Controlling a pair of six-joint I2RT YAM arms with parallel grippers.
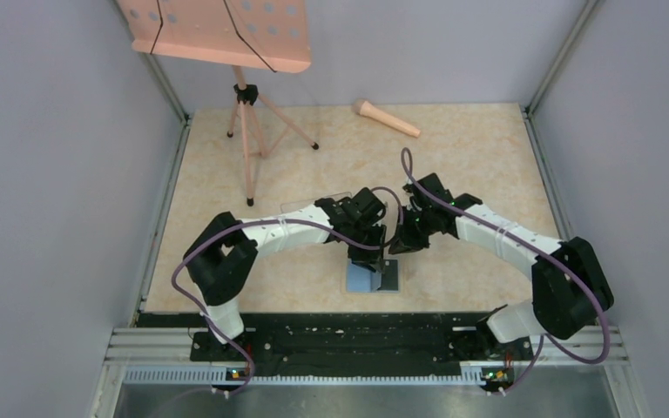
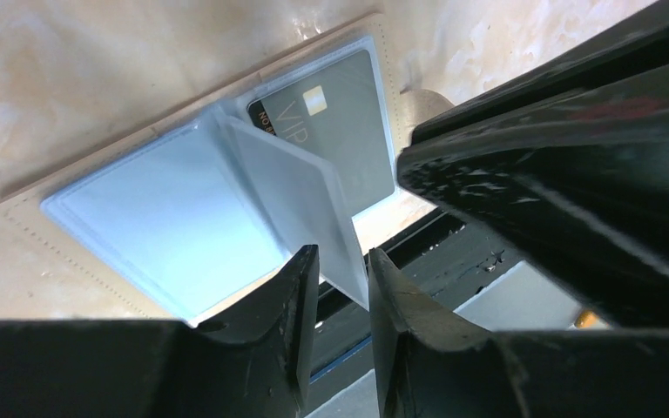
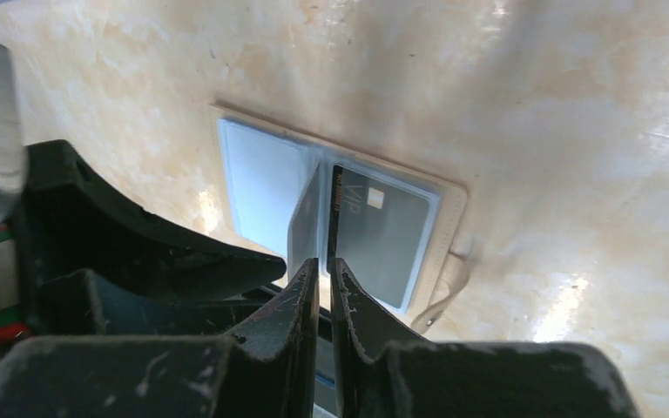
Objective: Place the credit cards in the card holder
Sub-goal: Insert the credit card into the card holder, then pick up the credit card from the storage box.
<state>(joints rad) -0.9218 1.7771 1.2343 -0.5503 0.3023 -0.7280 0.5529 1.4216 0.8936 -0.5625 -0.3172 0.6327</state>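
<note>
The card holder (image 2: 152,213) lies spread open, blue inside up, on the surface (image 2: 96,70), just beyond both claws' fingertips. A dark VIP card (image 2: 340,131) sits in the pocket nearer the right claw (image 3: 320,266). A clear inner leaf (image 2: 287,187) stands up from the fold. Its corner reaches loosely between the parted jaws of the left claw (image 2: 341,255). The right claw's jaws are nearly together; whether they pinch anything cannot be told.

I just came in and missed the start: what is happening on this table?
An open beige card holder with a light blue inside lies flat. A dark grey card marked VIP already sits in one pocket. The robot's left fingers stand apart around a raised clear plastic leaf; the right fingers, nearly closed, hover beside it.
</note>
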